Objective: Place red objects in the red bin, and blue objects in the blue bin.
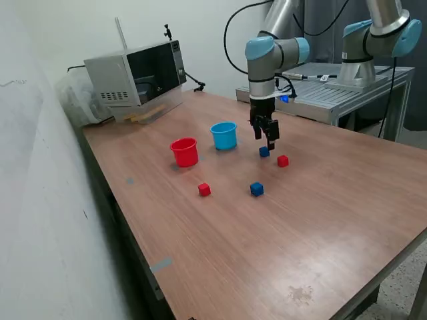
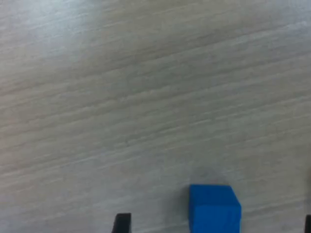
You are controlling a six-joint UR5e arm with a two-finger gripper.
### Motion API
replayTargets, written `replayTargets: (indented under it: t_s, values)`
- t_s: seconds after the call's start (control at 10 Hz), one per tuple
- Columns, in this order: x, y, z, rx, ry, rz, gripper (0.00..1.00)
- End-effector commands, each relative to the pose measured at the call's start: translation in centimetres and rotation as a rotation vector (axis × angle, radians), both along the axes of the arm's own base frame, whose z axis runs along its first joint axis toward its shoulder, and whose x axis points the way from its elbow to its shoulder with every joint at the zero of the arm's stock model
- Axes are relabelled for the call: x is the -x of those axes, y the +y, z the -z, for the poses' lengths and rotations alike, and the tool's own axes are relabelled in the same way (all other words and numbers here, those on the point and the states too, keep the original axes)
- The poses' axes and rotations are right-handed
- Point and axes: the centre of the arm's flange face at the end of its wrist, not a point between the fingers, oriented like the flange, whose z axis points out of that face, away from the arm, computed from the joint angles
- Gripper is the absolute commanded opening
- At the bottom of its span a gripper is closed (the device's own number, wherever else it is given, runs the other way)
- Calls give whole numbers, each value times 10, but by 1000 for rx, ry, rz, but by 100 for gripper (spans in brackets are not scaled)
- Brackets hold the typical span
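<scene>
On the wooden table [image 1: 320, 220] stand the red cup [image 1: 185, 151] and the light blue cup [image 1: 224, 135], side by side. One dark blue cube [image 1: 264, 152] lies directly under my gripper [image 1: 270, 144], which hovers just above it. In the wrist view this cube [image 2: 214, 208] sits between the open gripper's [image 2: 215, 225] two dark fingertips [image 2: 122, 223], apart from both. A second dark blue cube [image 1: 257, 189] and a red cube [image 1: 204, 190] lie nearer the front. Another red cube [image 1: 283, 161] lies just to the exterior view's right of the gripper.
A microwave [image 1: 137, 77] stands at the table's back corner on the exterior view's left. A second robot arm [image 1: 373, 33] stands on a metal bench [image 1: 333, 97] behind the table. A wall runs along the exterior view's left.
</scene>
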Motion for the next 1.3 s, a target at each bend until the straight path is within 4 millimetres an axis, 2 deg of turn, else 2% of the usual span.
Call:
replayTargets:
  t_s: [0.0,0.5,1.2]
  values:
    - [0,-1,14,2,-25,-16,100]
    - [3,0,26,4,-43,-22,100]
    - [10,0,23,2,-30,-33,100]
